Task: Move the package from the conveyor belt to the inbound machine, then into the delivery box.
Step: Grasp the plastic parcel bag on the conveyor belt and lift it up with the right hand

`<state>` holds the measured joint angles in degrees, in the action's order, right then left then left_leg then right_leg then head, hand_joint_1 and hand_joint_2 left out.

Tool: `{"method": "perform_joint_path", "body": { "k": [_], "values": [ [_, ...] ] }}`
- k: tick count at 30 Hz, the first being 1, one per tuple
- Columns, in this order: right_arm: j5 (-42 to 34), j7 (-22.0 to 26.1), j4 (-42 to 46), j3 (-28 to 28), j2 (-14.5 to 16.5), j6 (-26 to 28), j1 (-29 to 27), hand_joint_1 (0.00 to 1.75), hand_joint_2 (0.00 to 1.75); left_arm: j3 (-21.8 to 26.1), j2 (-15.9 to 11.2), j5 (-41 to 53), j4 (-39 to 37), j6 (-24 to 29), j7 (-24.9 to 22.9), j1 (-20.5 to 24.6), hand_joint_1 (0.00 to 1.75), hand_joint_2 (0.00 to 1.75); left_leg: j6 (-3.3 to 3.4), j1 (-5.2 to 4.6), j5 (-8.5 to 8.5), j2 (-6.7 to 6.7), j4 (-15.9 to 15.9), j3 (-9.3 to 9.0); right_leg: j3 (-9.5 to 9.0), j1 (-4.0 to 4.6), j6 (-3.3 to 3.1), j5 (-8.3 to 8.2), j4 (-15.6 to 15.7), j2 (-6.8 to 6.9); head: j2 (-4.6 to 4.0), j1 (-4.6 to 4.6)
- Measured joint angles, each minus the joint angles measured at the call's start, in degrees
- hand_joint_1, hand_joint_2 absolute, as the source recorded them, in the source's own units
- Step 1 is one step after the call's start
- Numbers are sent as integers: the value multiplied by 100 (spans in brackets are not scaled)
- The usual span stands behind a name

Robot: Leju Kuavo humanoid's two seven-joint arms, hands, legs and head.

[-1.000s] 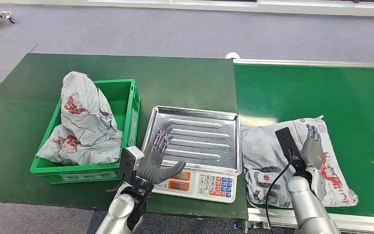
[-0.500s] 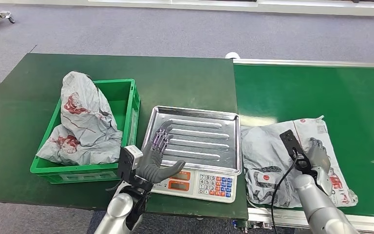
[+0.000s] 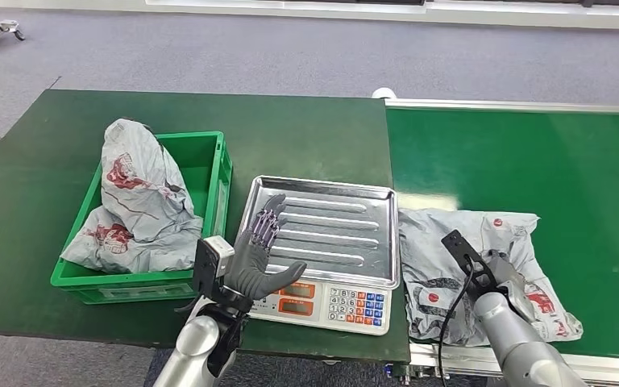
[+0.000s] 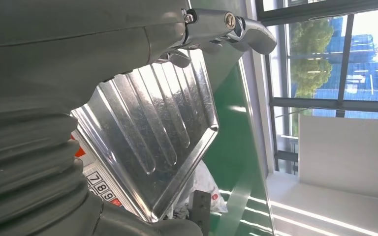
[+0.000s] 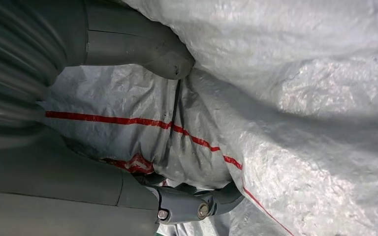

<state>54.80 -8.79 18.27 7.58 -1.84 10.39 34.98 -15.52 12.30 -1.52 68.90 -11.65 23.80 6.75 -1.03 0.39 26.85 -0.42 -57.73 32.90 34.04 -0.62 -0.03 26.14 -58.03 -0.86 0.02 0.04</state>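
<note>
Green plastic made up the crate (image 3: 218, 173) at the left of the bench (image 3: 306, 137), with grey mailer bags (image 3: 141, 205) already slumped in it. Just right of it the left hand (image 3: 259, 256) hovered with fingers spread and nothing in them, above the near edge of the steel tray (image 3: 346, 211) on the scale (image 3: 346, 306).

Farther right, on the conveyor belt (image 3: 532, 153), lay the package (image 3: 439, 242), a grey poly bag with red print, its left edge just beside the tray. The right hand (image 3: 500, 270) pressed down on its middle; the right wrist view showed the thumb (image 5: 147, 51) and a finger (image 5: 197, 206) curling into the wrinkled film, gathering a fold, though whether the grip was firm I could not tell.

The bag looked light, soft and slick, likely to sag and slide when lifted. A bunched fold near the middle seemed the best hold, over any bulk inside, not a loose corner.
</note>
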Motion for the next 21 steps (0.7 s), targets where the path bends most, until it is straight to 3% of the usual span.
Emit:
{"method": "perform_joint_path", "body": {
  "k": [8, 9, 12, 13, 17, 21],
  "values": [
    [112, -26, -75, -19, 88, -200, -29, 0, 175, 0, -13, -36, 8, 0, -14, 21, 0, 175, 4, 0, 3, 0, 0, -39, -42, 0, 5, 3, 2, 0, 0, 1],
    [130, -25, -83, -22, 103, -203, -42, 13, 175, 0, -14, -46, 8, 0, -15, 24, 0, 175, 5, 0, 4, 0, 0, -43, -47, 0, 5, 4, 2, 0, 0, 1],
    [149, 10, -89, -25, 138, -193, -71, 144, 175, 0, -19, -67, 9, 0, -14, 26, 0, 175, 6, 0, 6, 0, 0, -51, -54, 0, 5, 4, 2, 0, 0, 2],
    [148, 22, -89, -25, 143, -188, -74, 175, 175, 0, -20, -68, 10, 0, -14, 26, 0, 175, 6, 0, 6, 0, 0, -52, -55, 0, 5, 4, 2, 0, 0, 2],
    [107, 183, -89, -19, 154, 80, -89, 175, 175, 0, -33, -73, 20, 8, -7, 23, 0, 175, 6, 0, 5, 0, 0, -52, -56, 0, 5, 4, 2, 1, 0, 1],
    [-232, 1246, 16, 127, 173, 1690, -194, 175, 175, 12, -87, -65, 102, 80, 51, -59, 0, 175, 6, -2, 3, -1, 0, -39, -47, -3, 5, 2, 2, 2, 0, 2]
  ]
}}
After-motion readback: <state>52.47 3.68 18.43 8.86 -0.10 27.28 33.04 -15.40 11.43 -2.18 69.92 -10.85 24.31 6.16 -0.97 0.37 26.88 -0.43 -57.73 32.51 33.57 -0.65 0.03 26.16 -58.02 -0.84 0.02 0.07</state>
